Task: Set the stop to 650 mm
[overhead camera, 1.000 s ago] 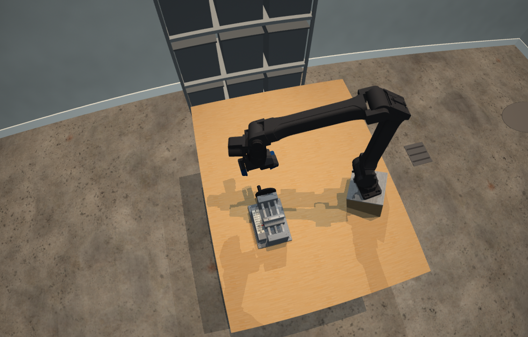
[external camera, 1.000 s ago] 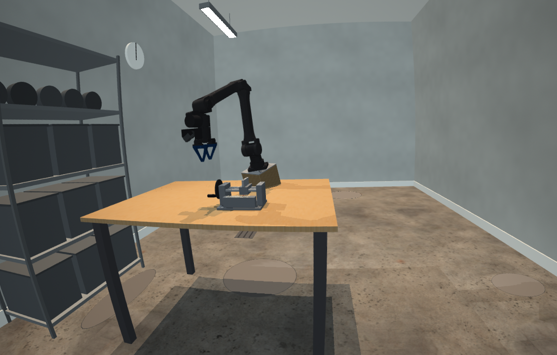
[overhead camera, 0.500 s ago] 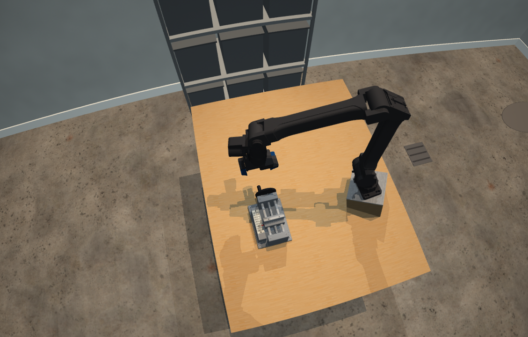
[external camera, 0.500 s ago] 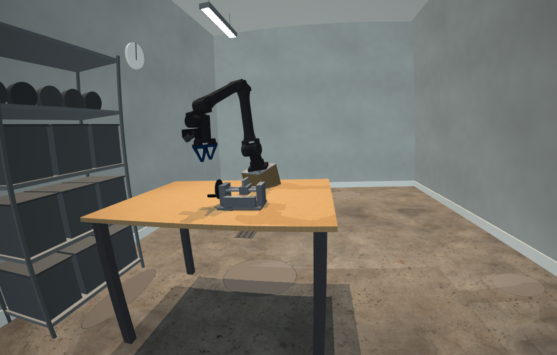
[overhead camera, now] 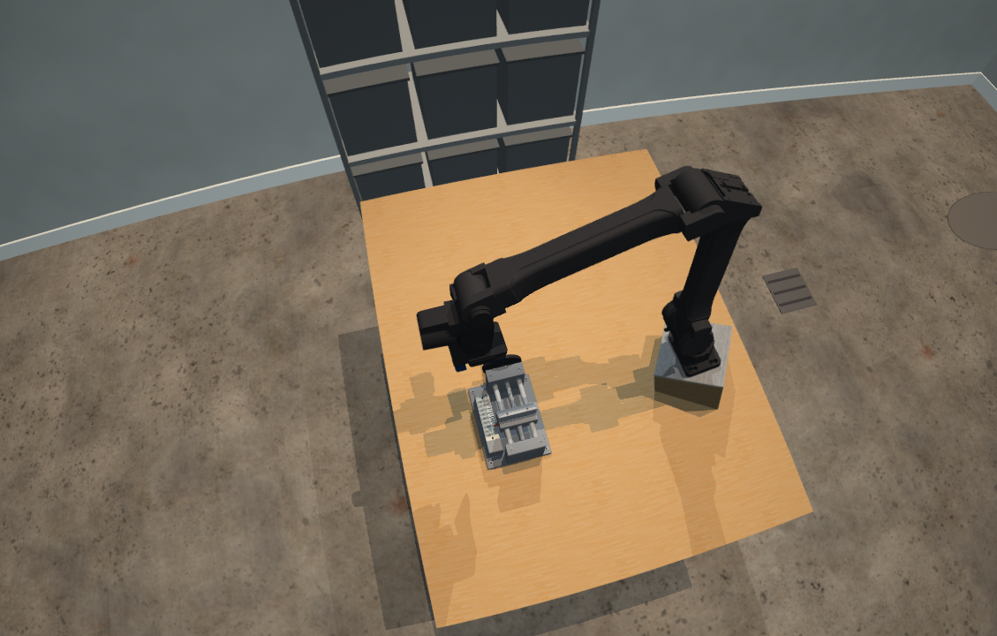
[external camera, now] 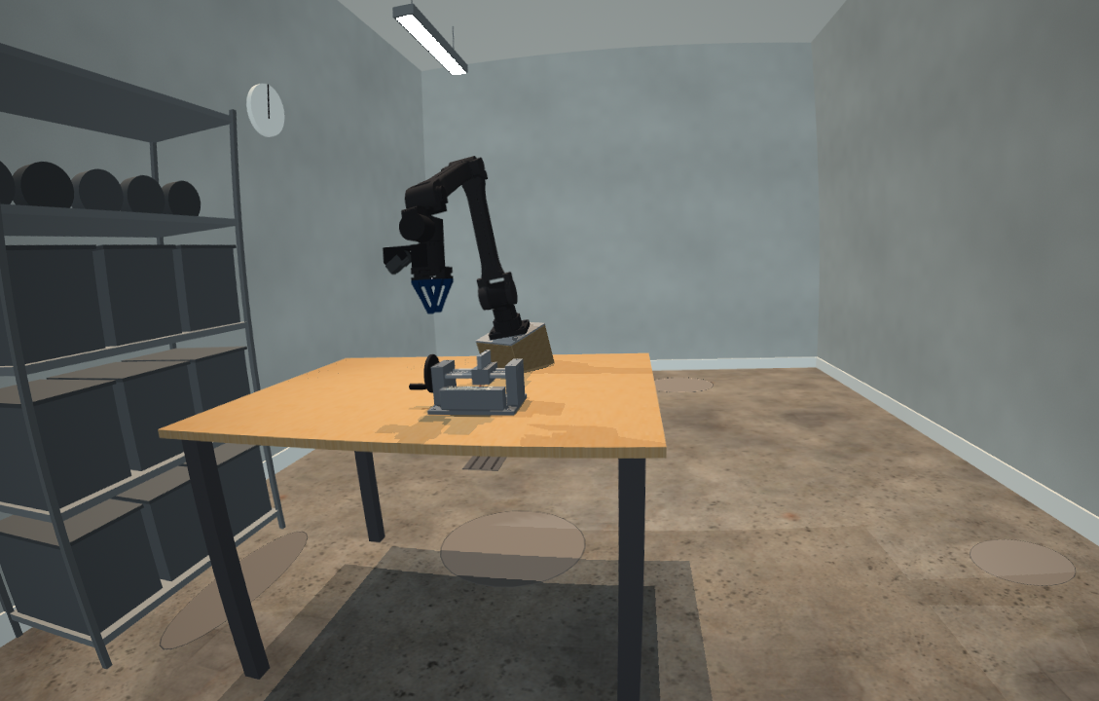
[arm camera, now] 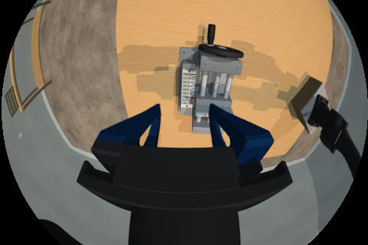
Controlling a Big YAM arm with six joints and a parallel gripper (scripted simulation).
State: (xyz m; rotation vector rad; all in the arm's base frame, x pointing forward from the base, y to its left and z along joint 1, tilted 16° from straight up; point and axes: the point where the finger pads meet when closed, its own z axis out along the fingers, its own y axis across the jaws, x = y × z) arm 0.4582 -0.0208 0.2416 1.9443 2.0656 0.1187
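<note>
Pincer (external camera: 433,310) (arm camera: 185,109) half open with nothing inside, hanging above the tabletop (overhead camera: 596,506) (external camera: 309,418) (arm camera: 165,15), probably to approach the handwheel (external camera: 430,373) (arm camera: 221,50), which stands upright at the end of the grey device (overhead camera: 525,449) (external camera: 472,399) (arm camera: 221,65), with the scale (overhead camera: 485,419) (arm camera: 187,88) readable as marks in the wrist view but hidden in the exterior one.

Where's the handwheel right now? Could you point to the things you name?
In the wrist view the black handwheel (external camera: 430,373) (arm camera: 221,50) sits above centre, at the end of the grey stop unit (external camera: 473,398) (arm camera: 217,101) farthest from the gripper (external camera: 433,311) (arm camera: 185,109); in the exterior view, it's at the unit's left end, below the gripper.
</note>
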